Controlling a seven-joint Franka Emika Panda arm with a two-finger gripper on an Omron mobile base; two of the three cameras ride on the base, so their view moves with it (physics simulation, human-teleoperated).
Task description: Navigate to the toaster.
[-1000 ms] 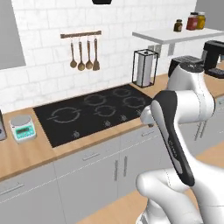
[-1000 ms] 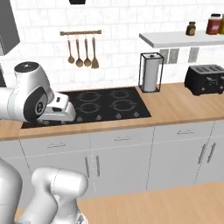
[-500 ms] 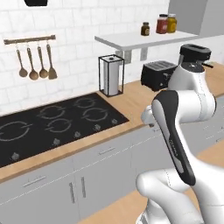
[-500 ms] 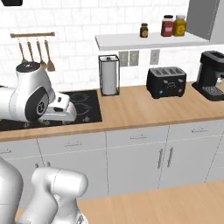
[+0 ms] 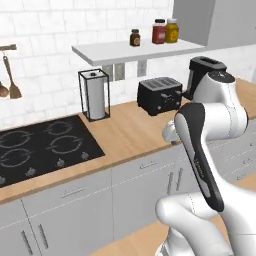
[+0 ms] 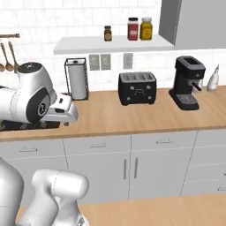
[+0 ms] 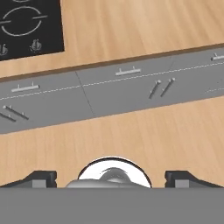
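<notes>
Gripper (image 7: 112, 178) jaws spread wide, nothing between them; tips sit far apart at the bottom of the hand view. It points down at the wood floor (image 7: 131, 131) in front of the grey cabinets (image 7: 122, 89), with the counter (image 7: 144, 30) edge and a corner of the black cooktop (image 7: 30, 24) further up that view.

Toaster (image 6: 137, 88) is well apart from the jaws: back on the counter by the tiled wall, under the shelf (image 6: 110, 44). In the right base view it sits mid-frame; in the left base view it is right of centre (image 5: 160, 94), just left of the arm's upper joint.

Paper towel holder (image 6: 76, 78) stands left of the toaster, coffee machine (image 6: 188, 81) right of it, near but not touching. Three jars (image 6: 128, 30) on the shelf above. A white bottle (image 6: 213, 78) stands beside the coffee machine.
</notes>
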